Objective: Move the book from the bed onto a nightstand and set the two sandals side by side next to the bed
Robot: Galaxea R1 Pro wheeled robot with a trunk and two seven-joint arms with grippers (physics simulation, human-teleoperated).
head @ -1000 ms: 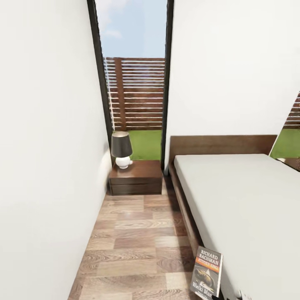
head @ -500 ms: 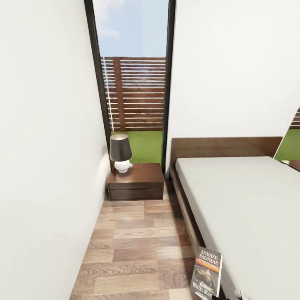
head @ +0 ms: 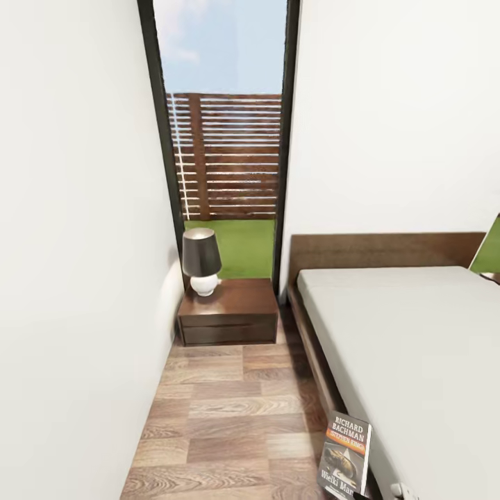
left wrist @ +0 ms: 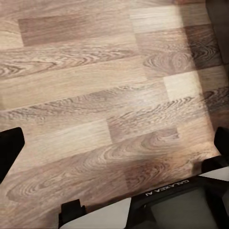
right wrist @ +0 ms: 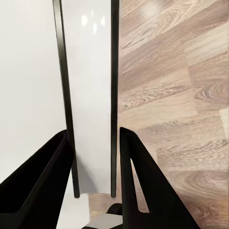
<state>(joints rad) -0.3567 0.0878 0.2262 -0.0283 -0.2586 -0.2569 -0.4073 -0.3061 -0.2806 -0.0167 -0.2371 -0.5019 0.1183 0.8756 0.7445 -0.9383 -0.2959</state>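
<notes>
The book [head: 345, 455], dark with white "RICHARD BACHMAN" lettering and an orange band, stands upright at the bottom of the head view, beside the bed's [head: 417, 347] near edge. In the right wrist view the book [right wrist: 90, 95] appears edge-on, white pages between dark covers, and my right gripper [right wrist: 93, 138] is shut on it with a black finger on each side. My left gripper [left wrist: 114, 143] hangs open over bare wood floor, its fingertips [left wrist: 9, 150] wide apart. A nightstand [head: 229, 312] stands ahead against the window wall, left of the headboard. The sandals are out of view.
A dark-shaded lamp with a white base [head: 201, 260] takes up the nightstand's left part. A white wall [head: 69, 278] runs close along the left, leaving a narrow strip of plank floor [head: 229, 417] between it and the bed. A tall window [head: 226, 153] shows the slatted fence.
The whole head view has shifted, so the camera moved: nightstand and headboard sit lower in the picture. The book keeps its place in my right gripper.
</notes>
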